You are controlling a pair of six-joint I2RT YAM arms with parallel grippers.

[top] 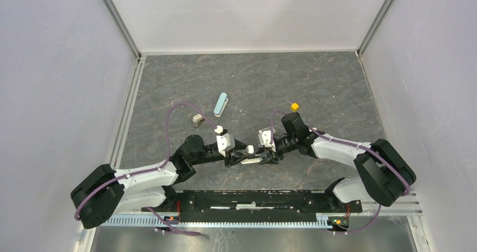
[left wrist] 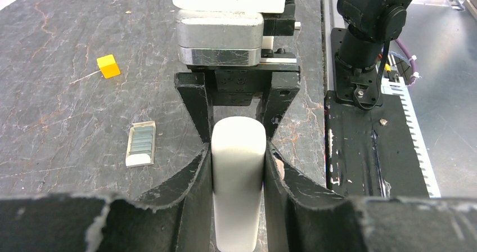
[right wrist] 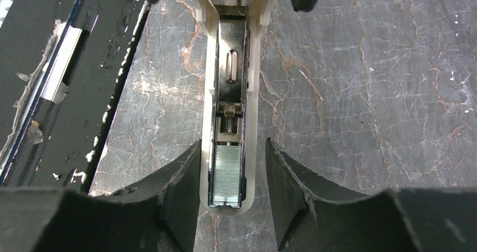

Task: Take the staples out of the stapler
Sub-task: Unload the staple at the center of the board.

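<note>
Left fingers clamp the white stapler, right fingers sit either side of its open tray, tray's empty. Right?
Not empty: the right wrist view shows a strip of staples in the tray, at the end between the right fingers. The rest stands: left fingers clamp the white stapler, right fingers flank its open tray.

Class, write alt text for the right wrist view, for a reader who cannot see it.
An opened white stapler runs up the middle, its metal channel exposed with a silvery strip of staples at the near end. The right gripper straddles that end, one black finger either side, over a grey marbled table.
</note>
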